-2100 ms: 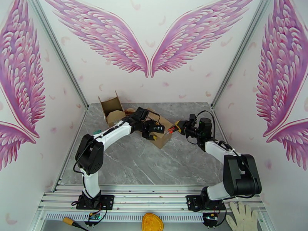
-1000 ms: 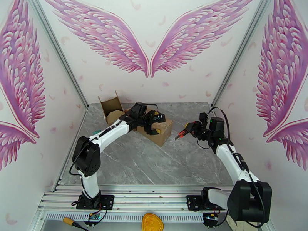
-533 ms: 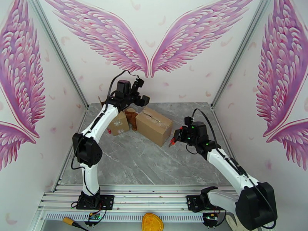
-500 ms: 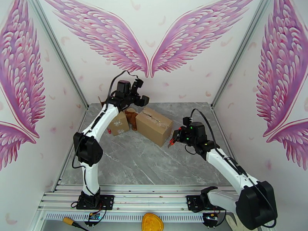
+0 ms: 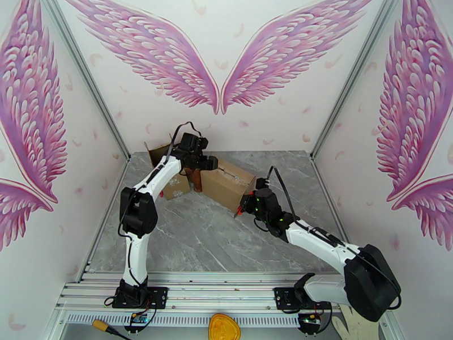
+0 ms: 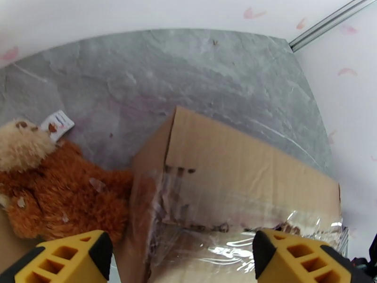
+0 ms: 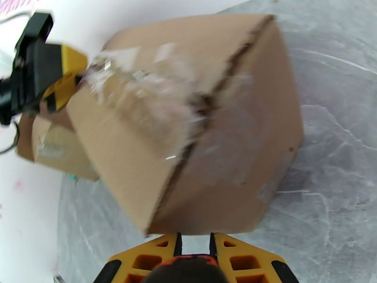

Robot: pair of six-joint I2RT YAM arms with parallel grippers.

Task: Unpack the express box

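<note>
The box (image 5: pixel 226 185) lies toward the back of the table (image 5: pixel 198 239); the left gripper (image 5: pixel 206 164) hangs over its left end, jaws spread wide; the right gripper (image 5: pixel 242 206), pinching a red tool (image 7: pixel 188 270), sits just beside its near right corner.

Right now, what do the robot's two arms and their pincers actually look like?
The left arm and right arm are built alike: smooth white tubular links joined by chunky black joints, with thin black cables looping alongside. The left gripper and right gripper each end in two yellow-orange fingers with moulded cut-out pockets. Small green lights glow near the right arm's wrist.
</note>
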